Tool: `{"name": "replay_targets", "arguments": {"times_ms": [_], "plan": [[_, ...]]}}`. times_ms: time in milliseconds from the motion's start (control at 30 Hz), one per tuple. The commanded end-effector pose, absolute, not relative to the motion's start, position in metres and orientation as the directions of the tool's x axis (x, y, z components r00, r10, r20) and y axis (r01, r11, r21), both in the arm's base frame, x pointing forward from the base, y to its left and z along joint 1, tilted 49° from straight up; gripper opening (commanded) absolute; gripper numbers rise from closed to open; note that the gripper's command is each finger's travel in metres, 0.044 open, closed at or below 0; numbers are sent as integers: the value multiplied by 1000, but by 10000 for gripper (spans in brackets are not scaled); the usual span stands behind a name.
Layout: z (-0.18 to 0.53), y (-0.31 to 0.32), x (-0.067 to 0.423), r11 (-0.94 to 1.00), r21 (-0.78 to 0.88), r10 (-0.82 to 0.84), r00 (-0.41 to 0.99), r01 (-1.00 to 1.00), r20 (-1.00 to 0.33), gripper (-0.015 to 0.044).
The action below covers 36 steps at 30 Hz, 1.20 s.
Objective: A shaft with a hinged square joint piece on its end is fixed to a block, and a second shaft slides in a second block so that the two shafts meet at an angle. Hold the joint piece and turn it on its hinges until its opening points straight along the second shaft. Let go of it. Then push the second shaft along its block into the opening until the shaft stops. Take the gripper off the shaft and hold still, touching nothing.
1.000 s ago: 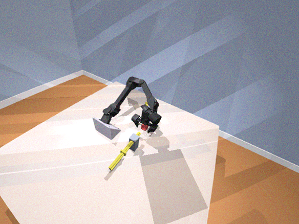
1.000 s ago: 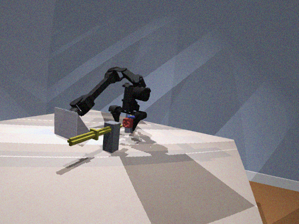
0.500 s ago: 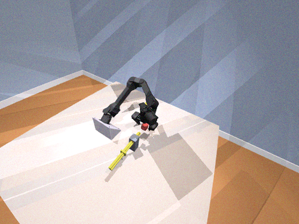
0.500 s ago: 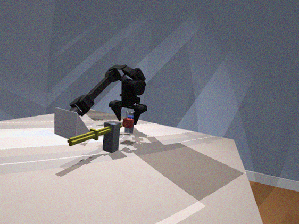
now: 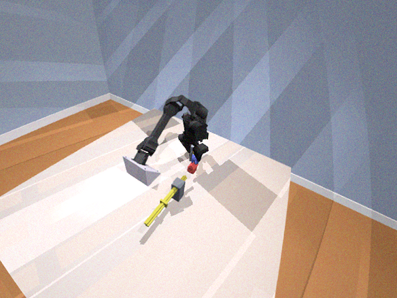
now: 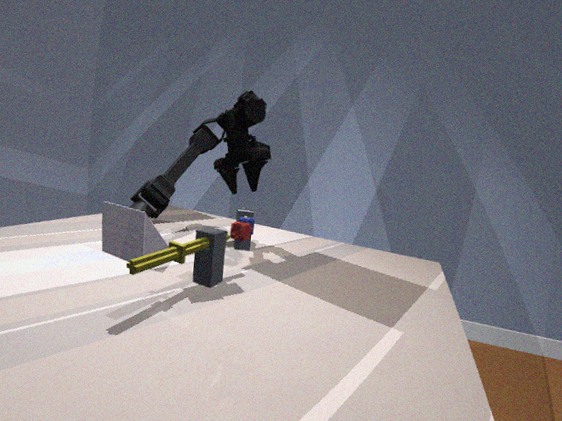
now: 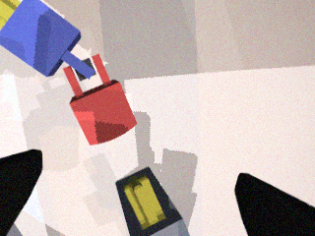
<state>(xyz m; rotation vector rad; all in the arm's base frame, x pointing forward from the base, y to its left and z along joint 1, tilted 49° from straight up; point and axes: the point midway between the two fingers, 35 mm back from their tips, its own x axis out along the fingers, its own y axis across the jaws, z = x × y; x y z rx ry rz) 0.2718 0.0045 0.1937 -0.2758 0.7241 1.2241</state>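
Note:
The red square joint piece (image 5: 192, 167) (image 6: 240, 230) (image 7: 102, 114) hangs by two prongs on the blue shaft (image 7: 77, 64) (image 6: 248, 221), which is fixed to its block (image 7: 35, 35). In the wrist view its lower end turns toward the grey second block (image 5: 179, 187) (image 6: 209, 257) (image 7: 162, 227). The yellow second shaft (image 5: 158, 207) (image 6: 160, 256) (image 7: 144, 203) sits in that block and sticks out far behind it. A small gap lies between the shaft's tip and the joint piece. My gripper (image 5: 194, 149) (image 6: 241, 188) (image 7: 141, 172) is open and empty. It hangs above the joint piece, touching nothing.
The arm's grey wedge base (image 5: 141, 170) (image 6: 124, 235) stands left of the two blocks. The pale table (image 5: 219, 254) (image 6: 309, 335) ends at a right edge, with the wooden floor (image 5: 342, 263) below it.

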Motion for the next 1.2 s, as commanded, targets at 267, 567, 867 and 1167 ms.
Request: {"name": "replay_targets", "arguments": {"times_ms": [267, 567, 867, 1167], "plan": [[206, -9, 271, 426, 222, 734, 192, -877, -652, 440], [194, -12, 274, 545, 446, 740, 158, -710, -653, 440], [181, -15, 277, 624, 625, 747, 124, -470, -653, 440], [169, -17, 280, 655, 734, 754, 89, -183, -651, 440]]}}
